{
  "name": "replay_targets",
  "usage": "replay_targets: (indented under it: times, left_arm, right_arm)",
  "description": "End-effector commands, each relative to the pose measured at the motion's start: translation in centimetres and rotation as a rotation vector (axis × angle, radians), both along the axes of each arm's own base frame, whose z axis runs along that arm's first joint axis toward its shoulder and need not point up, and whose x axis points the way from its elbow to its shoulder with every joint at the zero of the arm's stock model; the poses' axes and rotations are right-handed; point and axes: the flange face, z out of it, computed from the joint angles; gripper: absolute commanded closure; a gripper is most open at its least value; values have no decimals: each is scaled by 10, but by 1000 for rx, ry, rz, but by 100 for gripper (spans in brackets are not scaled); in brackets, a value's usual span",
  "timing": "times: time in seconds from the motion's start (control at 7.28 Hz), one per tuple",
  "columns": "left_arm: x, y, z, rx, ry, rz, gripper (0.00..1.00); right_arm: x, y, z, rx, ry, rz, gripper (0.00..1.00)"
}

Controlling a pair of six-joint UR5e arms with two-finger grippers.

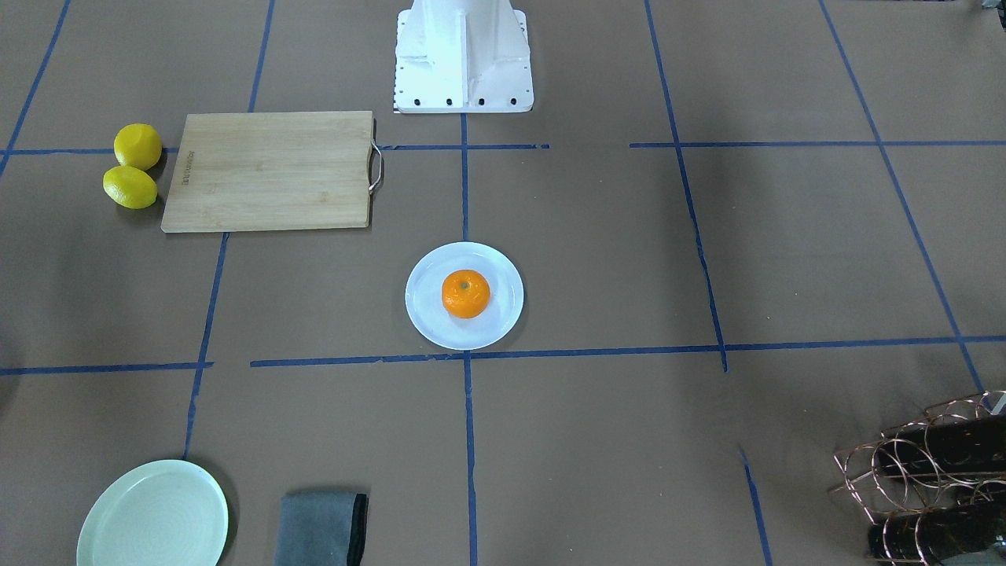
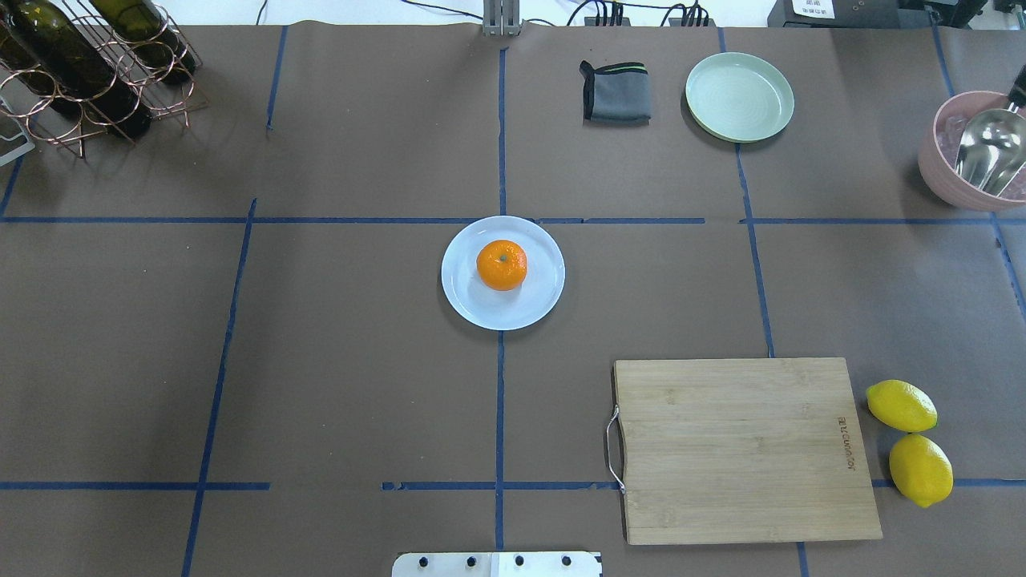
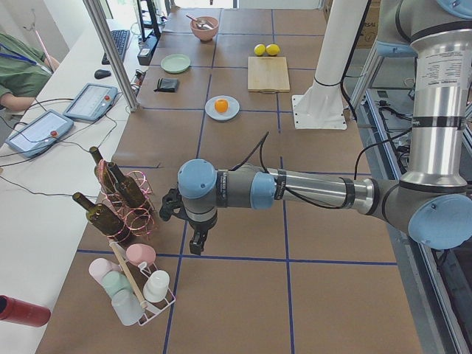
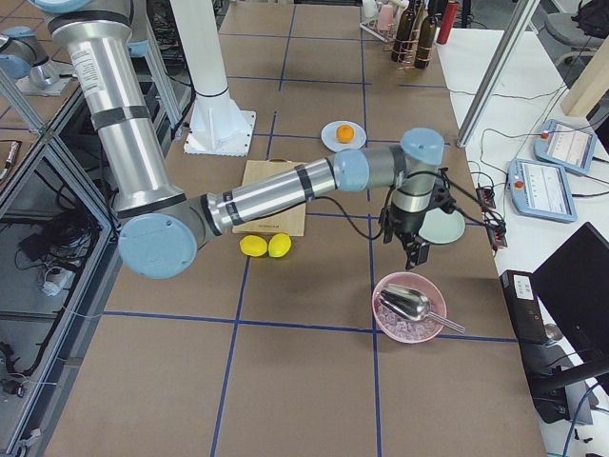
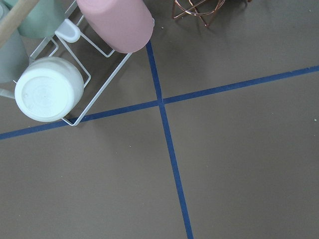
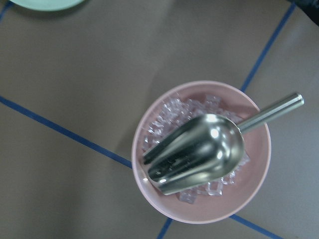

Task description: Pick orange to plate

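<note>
The orange [image 2: 502, 264] sits in the middle of the glossy white plate [image 2: 465, 303] at the table's centre, stem dimple up; it also shows as the orange [image 1: 466, 293] on the plate [image 1: 424, 318] in the front view. No gripper is near it. My left gripper [image 3: 198, 243] hangs far off at the table's left end, beside the wine rack, and only the exterior left view shows it, so I cannot tell its state. My right gripper [image 4: 417, 252] hovers at the right end, above the pink bowl; its state cannot be told either.
A bamboo cutting board [image 2: 745, 449] lies front right with two lemons [image 2: 910, 437] beside it. A mint-green plate [image 2: 739, 96], a grey cloth [image 2: 616, 92], a pink bowl [image 6: 199, 209] of ice with a metal scoop [image 6: 199, 152], a bottle rack [image 2: 80, 72] and a cup rack [image 5: 75, 59] stand around.
</note>
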Motion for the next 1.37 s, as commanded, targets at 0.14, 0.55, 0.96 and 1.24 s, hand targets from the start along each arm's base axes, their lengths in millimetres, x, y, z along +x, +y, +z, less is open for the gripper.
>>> replay_targets:
  times: [0.14,0.55,0.96,1.24]
  left_arm:
    - [0,5,3,-5,0,1,0]
    - [0,16,18,-40,2,-1,0]
    - [2,34,27,-60,8,0,0]
    - [1,35,29,-63,5,0,0]
  right_arm:
    - [45,69,114,-8,-25,122,0]
    - [52,80,105,-237,-166,196,0]
    - [51,91,108,-243,-167,195,0]
    - [51,92,109,-246,-165,197,0]
